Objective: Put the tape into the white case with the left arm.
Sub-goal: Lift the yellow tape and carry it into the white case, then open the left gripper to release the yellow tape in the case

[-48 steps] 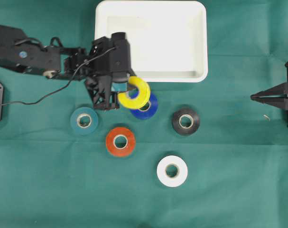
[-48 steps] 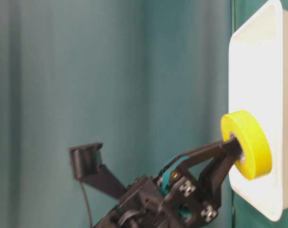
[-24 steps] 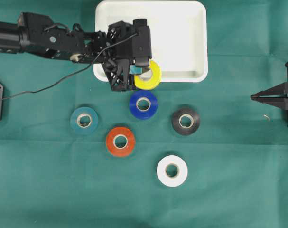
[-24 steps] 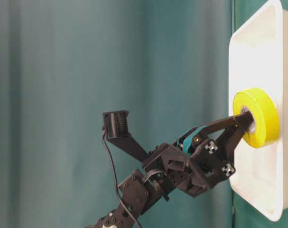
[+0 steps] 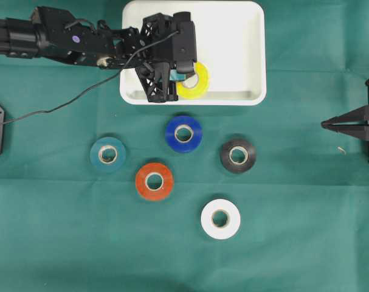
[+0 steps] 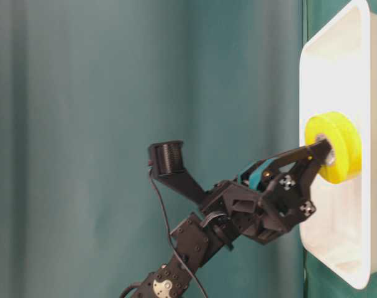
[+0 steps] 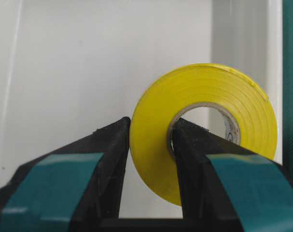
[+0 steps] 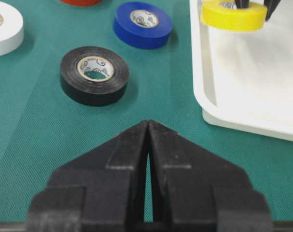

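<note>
Your left hand (image 5: 185, 76) has carried the yellow tape (image 5: 194, 81) from beside the blue roll (image 5: 183, 133) to over the white case (image 5: 233, 36), one finger through its core. Green cloth covers the bench (image 5: 293, 213); your right hand (image 8: 147, 145) rests closed.

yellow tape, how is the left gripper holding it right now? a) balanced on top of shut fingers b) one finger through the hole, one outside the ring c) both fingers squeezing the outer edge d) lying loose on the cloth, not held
b: in the left wrist view the yellow tape has one finger through its core and the other outside, pinching its wall over the white case.
</note>
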